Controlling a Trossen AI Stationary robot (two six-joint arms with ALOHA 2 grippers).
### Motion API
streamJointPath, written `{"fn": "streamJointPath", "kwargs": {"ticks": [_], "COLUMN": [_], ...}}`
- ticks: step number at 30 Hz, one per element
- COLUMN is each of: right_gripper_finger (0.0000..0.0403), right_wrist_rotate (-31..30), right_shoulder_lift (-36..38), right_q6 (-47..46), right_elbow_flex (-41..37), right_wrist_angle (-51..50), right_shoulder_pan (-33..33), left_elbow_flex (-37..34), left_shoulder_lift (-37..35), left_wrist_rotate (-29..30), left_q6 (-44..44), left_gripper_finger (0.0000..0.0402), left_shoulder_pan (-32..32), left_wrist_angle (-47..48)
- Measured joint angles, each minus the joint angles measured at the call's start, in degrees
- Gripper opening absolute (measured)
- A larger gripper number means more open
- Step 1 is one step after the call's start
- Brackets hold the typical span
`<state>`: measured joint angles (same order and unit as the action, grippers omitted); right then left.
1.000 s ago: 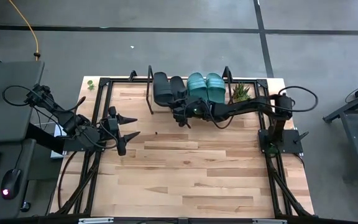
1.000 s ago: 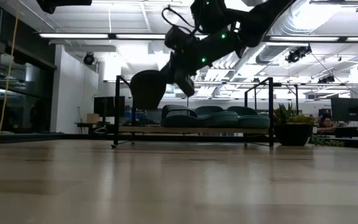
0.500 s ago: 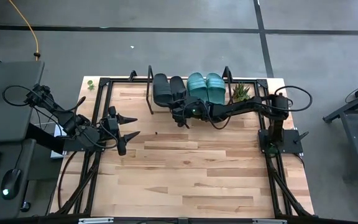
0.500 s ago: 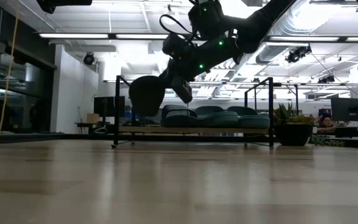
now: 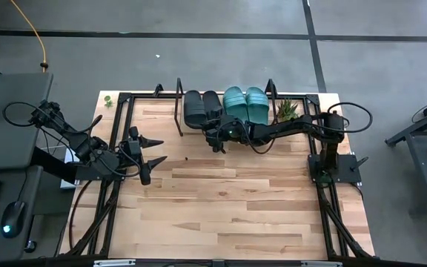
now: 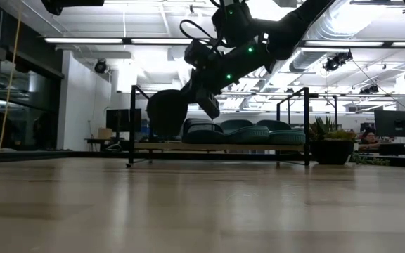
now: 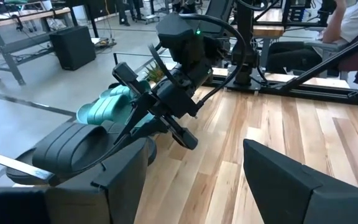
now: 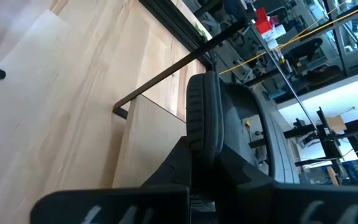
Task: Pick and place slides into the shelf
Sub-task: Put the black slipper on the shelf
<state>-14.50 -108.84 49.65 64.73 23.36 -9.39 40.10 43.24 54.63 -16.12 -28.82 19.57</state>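
Observation:
The shelf (image 5: pixel 179 104) stands at the table's far edge. One black slide (image 5: pixel 212 104) and two teal slides (image 5: pixel 245 102) lie side by side on its board (image 6: pixel 223 147). My right gripper (image 5: pixel 213 134) is shut on the second black slide (image 5: pixel 193 109), which sits over the shelf's left part, beside the other black one. My left gripper (image 5: pixel 153 151) hangs open over the table's left side, well away from the shelf; its two fingers (image 7: pixel 123 180) stand apart in the left wrist view. My right gripper holds the black slide by the end that faces the table's near edge (image 5: pixel 201 124), pinched between the two fingers. The fingers (image 6: pixel 206 104) come slanting from the near right. The slide (image 6: pixel 166 112) is held sole down, just above the shelf board, its edge (image 8: pixel 202 118) running away from the fingers.
A small potted plant (image 5: pixel 286 111) stands at the shelf's right end. The black tube frame ends (image 6: pixel 132 126) rise at both sides of the shelf. A small dark speck (image 5: pixel 187 158) lies on the bare wooden tabletop between the two arms.
My right gripper has moved a little down, staying shut. The black slide it holds has sunk lower toward the shelf's left part, next to the other black slide.

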Motion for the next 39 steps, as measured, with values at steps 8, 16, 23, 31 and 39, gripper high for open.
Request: {"fn": "streamJointPath", "kwargs": {"ticks": [8,16,23,31,39], "right_gripper_finger": [0.0004,0.0005,0.0034,0.0059,0.0144], "right_wrist_rotate": [1.70,1.01,1.02,1.04,2.14], "right_shoulder_lift": [-0.60,-4.29,-4.44,-4.44,-4.44], "right_q6": [-1.75,-0.15,-1.15,-1.56,-1.27], "right_elbow_flex": [0.04,0.04,0.04,0.04,0.10], "right_wrist_angle": [0.86,3.62,5.05,4.90,3.42], "right_shoulder_pan": [-0.78,-1.46,-1.51,-1.51,-1.49], "left_elbow_flex": [0.00,0.00,0.00,0.00,0.00], "left_shoulder_lift": [0.00,0.00,-0.02,-0.02,-0.02], "left_wrist_rotate": [0.02,0.11,0.17,0.15,0.15], "left_q6": [0.00,0.00,0.00,0.00,0.00], "left_gripper_finger": [0.0246,0.0246,0.0246,0.0246,0.0246], "left_shoulder_pan": [0.00,0.00,-0.02,0.00,0.00], "left_wrist_angle": [-0.02,-0.09,-0.11,-0.11,-0.11]}}
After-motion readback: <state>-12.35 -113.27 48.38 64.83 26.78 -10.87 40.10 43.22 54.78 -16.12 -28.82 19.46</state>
